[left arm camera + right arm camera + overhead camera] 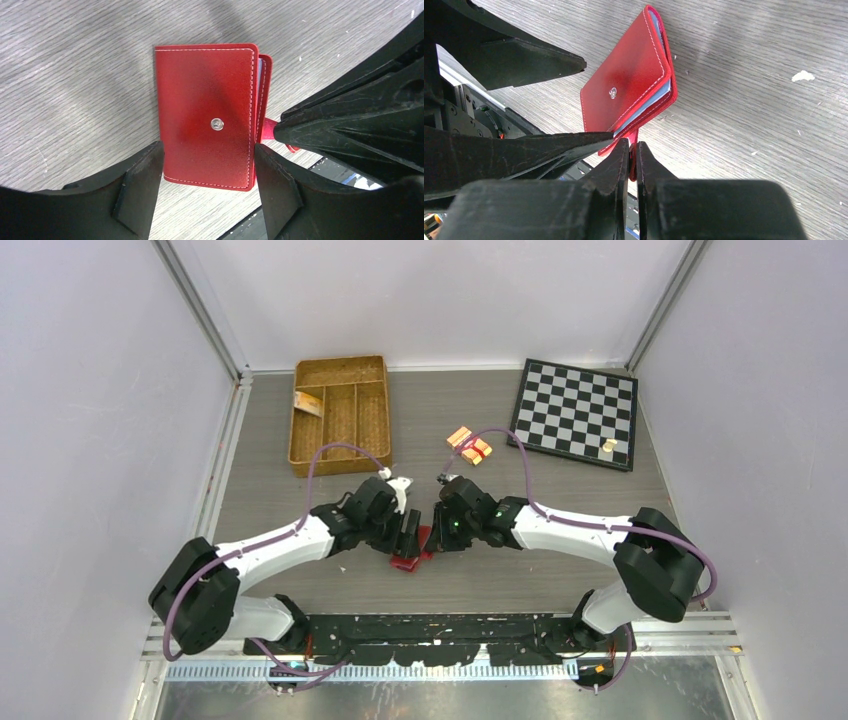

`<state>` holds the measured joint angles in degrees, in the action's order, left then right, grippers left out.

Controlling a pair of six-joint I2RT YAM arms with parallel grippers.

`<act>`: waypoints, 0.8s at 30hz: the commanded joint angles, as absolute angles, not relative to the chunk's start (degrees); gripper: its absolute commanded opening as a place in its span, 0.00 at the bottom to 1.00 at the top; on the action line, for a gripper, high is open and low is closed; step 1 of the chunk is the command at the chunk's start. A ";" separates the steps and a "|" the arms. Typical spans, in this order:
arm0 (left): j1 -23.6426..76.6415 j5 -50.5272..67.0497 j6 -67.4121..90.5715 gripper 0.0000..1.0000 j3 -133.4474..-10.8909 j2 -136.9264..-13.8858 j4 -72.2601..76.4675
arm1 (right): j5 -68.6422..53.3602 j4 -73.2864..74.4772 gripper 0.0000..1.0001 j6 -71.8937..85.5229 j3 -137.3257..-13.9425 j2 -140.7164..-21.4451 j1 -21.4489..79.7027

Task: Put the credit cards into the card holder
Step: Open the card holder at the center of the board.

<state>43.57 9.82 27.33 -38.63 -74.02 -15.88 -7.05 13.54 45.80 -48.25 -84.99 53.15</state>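
The dark-red card holder lies closed between my two grippers at the table's near middle. In the left wrist view the card holder has a silver snap facing up. My left gripper is open, with one finger along each long side of the holder's near end. My right gripper is shut on the holder's red snap tab. The card holder is tilted and bluish sleeves show at its edge. One tan card lies in the wicker tray, and a small pale chess piece lies on the chessboard.
A brown wicker divided tray stands at the back left. A chessboard lies at the back right. An orange-and-red banded pack lies behind the grippers. The arm bases and a black rail run along the near edge.
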 commanded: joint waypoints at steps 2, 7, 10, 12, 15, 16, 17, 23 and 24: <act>44.95 4.61 24.61 0.67 -41.93 -74.84 -18.76 | -6.14 13.00 0.01 44.96 -50.27 -82.71 53.39; 45.48 4.30 24.17 0.67 -42.36 -75.21 -18.96 | -6.22 13.05 0.01 44.82 -50.36 -82.69 53.40; 45.75 3.63 23.87 0.67 -42.52 -75.65 -19.10 | -6.31 13.01 0.00 44.82 -50.36 -82.50 53.32; 45.87 2.70 23.74 0.66 -42.59 -75.76 -19.47 | -6.27 13.01 0.01 44.79 -50.35 -82.24 53.41; 46.35 0.52 23.73 0.64 -42.62 -74.95 -19.85 | -6.01 13.39 0.01 44.89 -50.36 -81.94 53.43; 46.39 -1.11 23.69 0.63 -42.60 -74.56 -19.95 | -6.02 13.51 0.01 44.81 -50.34 -81.87 53.44; 46.41 -2.16 23.54 0.62 -42.62 -74.06 -20.09 | -5.94 13.61 0.01 44.80 -50.24 -81.81 53.36; 46.41 -6.78 21.46 0.61 -43.20 -72.69 -21.04 | -5.92 14.01 0.01 44.88 -49.71 -81.57 53.36; 46.41 -7.79 21.11 0.61 -43.30 -72.61 -21.16 | -5.90 14.09 0.01 44.91 -49.54 -81.49 53.37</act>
